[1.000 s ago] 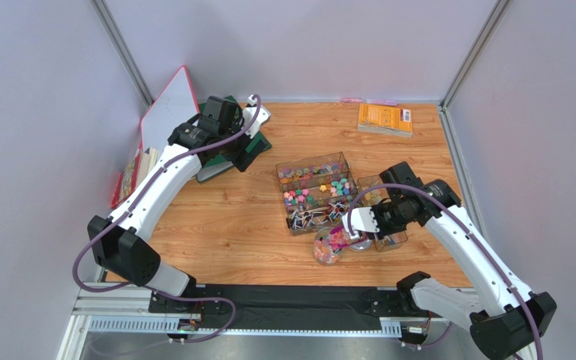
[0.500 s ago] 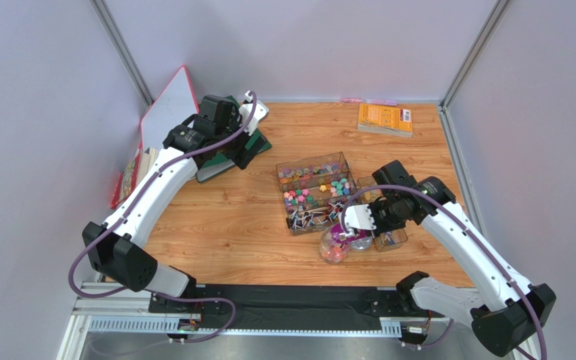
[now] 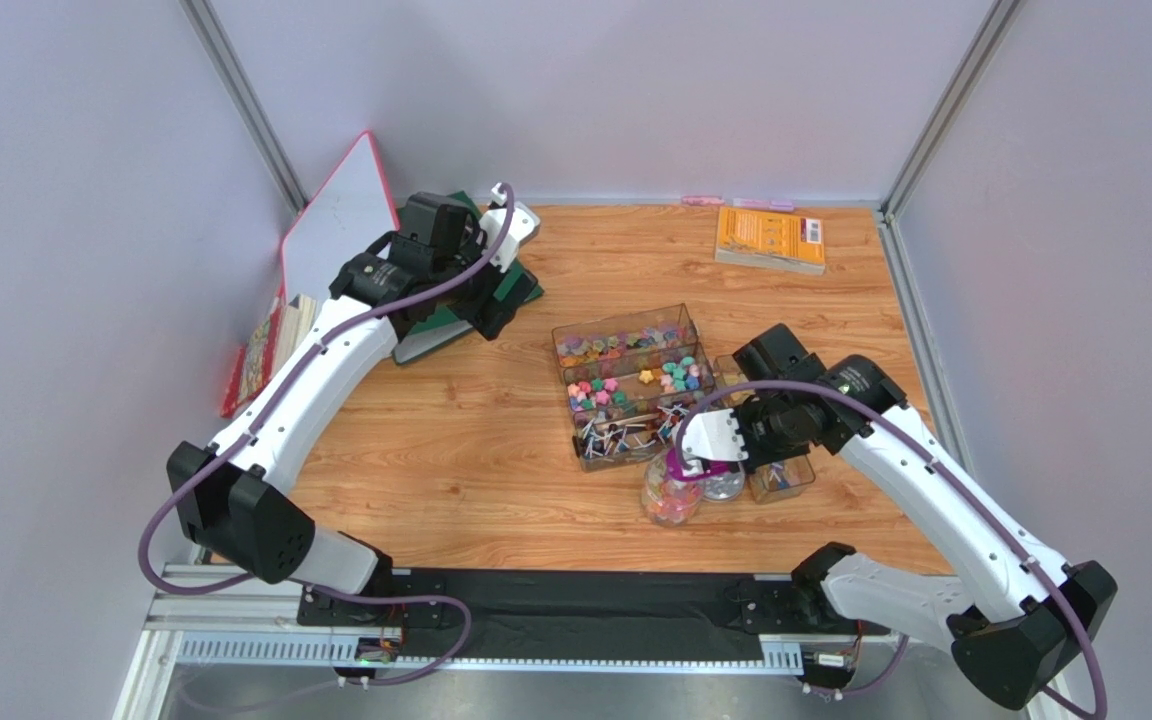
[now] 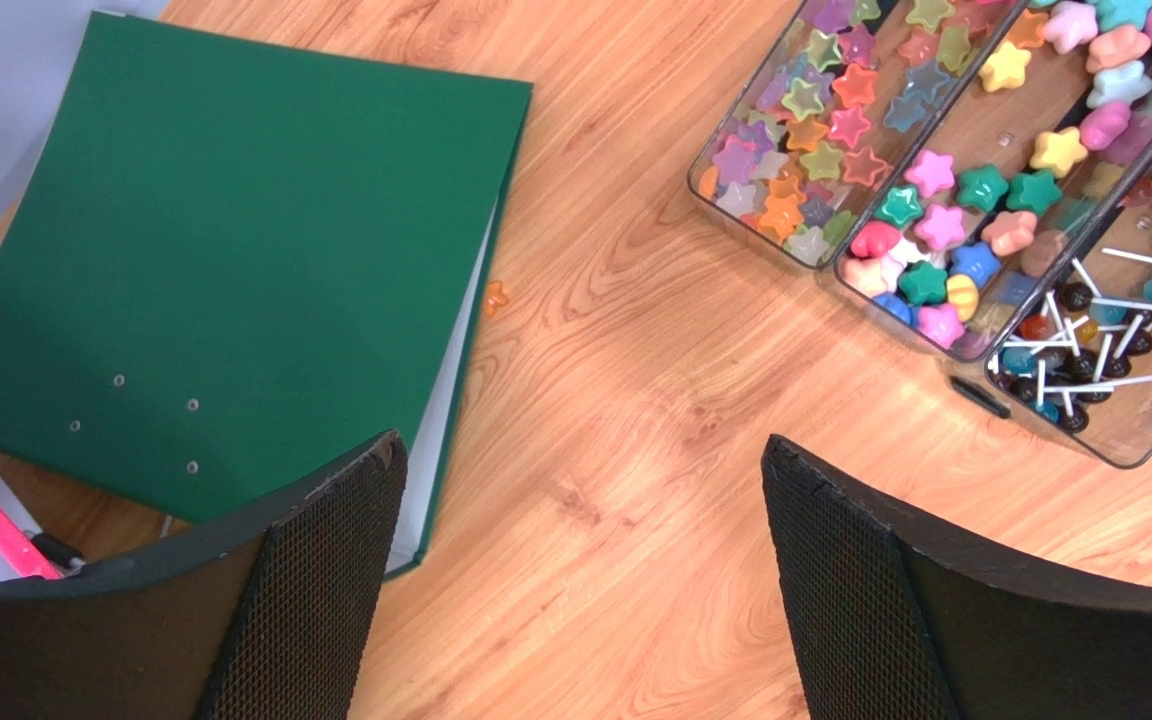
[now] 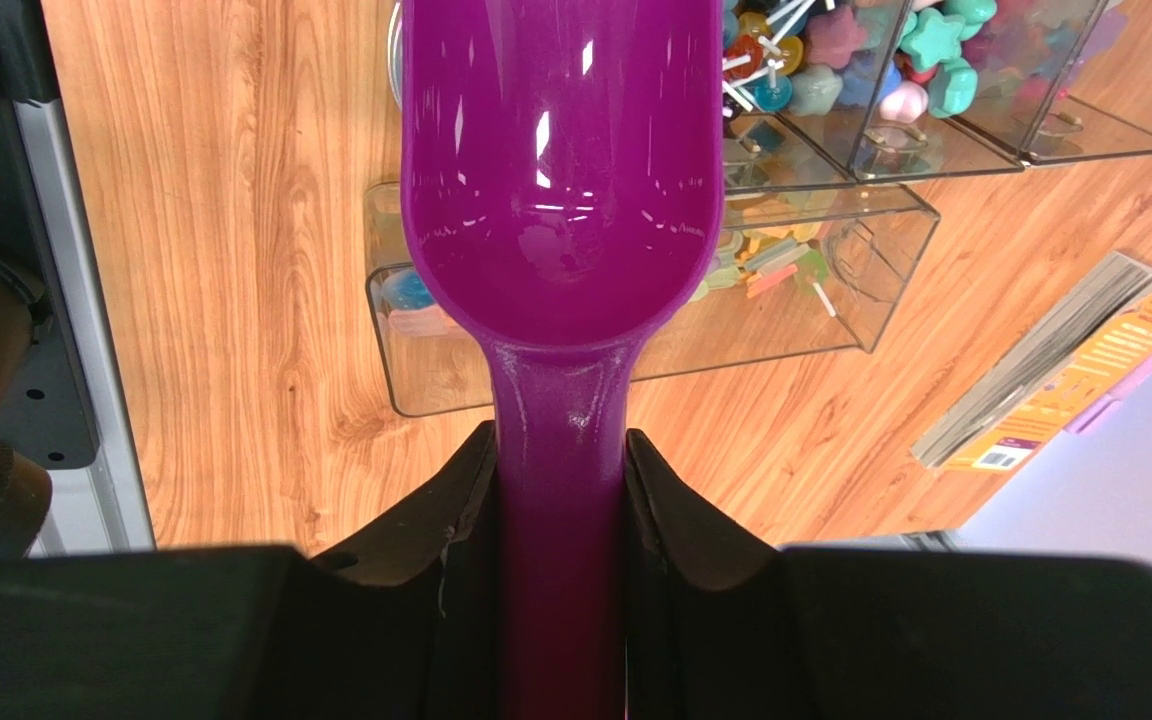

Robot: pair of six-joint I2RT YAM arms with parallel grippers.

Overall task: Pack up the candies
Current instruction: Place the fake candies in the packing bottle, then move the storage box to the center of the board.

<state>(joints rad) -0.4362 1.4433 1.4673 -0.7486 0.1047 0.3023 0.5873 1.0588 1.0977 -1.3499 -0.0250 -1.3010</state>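
Note:
The candies (image 3: 630, 375) fill a clear three-row tray (image 3: 585, 450) in the table's middle: stars in two rows, lollipops on white sticks in the near row. They also show in the left wrist view (image 4: 943, 225). My right gripper (image 3: 702, 456) is shut on the handle of a purple scoop (image 5: 564, 165), whose bowl looks empty. The scoop hangs over a small clear box (image 5: 853, 285) holding a few candies. A round clear jar (image 3: 668, 492) with pink candies stands just left of the scoop. My left gripper (image 4: 582, 446) is open and empty above bare wood beside a green binder (image 4: 222, 255).
An orange book (image 3: 770, 239) lies at the back right. A white board (image 3: 334, 218) and a stack of books (image 3: 259, 353) lean at the left wall. One loose orange candy (image 4: 494, 297) lies by the binder's edge. The black rail (image 3: 537, 593) runs along the near edge.
My right gripper has turned slightly with the scoop, staying by the round jar. My left wrist has stayed nearly still over the binder.

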